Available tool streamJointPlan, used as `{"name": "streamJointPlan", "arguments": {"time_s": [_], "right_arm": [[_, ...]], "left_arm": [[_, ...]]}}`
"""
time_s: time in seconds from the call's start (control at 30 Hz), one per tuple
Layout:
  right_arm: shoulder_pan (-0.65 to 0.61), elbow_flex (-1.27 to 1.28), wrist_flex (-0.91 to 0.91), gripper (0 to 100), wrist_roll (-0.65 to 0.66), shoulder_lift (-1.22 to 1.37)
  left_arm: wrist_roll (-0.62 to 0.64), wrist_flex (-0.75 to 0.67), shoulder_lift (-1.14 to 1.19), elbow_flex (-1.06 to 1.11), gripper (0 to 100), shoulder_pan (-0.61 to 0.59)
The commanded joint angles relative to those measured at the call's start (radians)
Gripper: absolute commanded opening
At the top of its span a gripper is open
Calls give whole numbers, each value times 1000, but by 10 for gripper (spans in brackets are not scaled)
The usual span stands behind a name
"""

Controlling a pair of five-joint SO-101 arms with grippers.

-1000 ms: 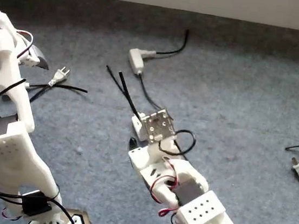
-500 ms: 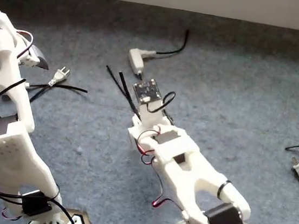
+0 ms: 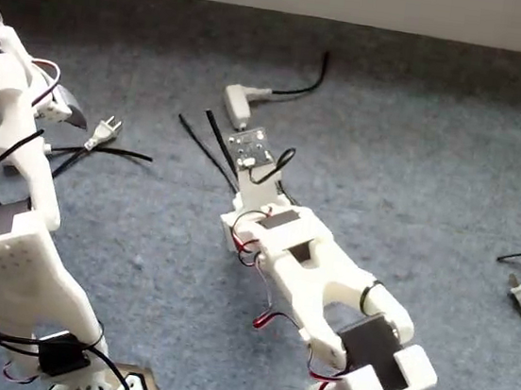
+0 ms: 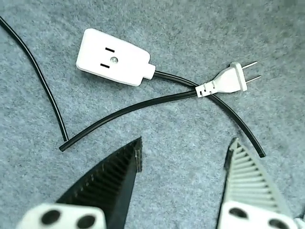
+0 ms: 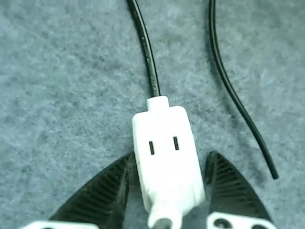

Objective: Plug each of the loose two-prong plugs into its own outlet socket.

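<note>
The left gripper (image 4: 186, 143) hangs over the grey worktop (image 4: 190, 28). It is open and holds nothing. One finger (image 4: 116, 179) is black and the other is light grey. Past the fingers lies a white socket (image 4: 114, 57), flat, with its two slots facing up. Near it lies a white plug (image 4: 228, 80). Its two prongs point away from the socket. The two are apart, not joined. Their black cords cross just behind the plug. One more black cord (image 4: 33, 67) runs by the socket's other side.

The right gripper (image 5: 170, 155) is down low, around a second socket (image 5: 164, 152). This socket sits between the two black fingers (image 5: 112, 193), slots up. One finger looks to be touching it. The other finger has a thin gap next to it, so the gripper is open, not squeezing. The socket's black cord (image 5: 147, 52) runs straight away from the gripper. A loose black cord (image 5: 228, 90) lies beside it.

From up high, the right arm (image 3: 318, 269) stretches over the middle of the worktop. A far plug (image 3: 519, 295) lies by itself, well off to the arm's right side.
</note>
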Motion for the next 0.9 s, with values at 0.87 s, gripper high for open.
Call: {"name": "streamJointPlan", "arguments": {"time_s": [0.87], "right_arm": [[378, -305, -13, 18, 3, -107]], "left_arm": [[3, -71, -38, 74, 287, 18]]}}
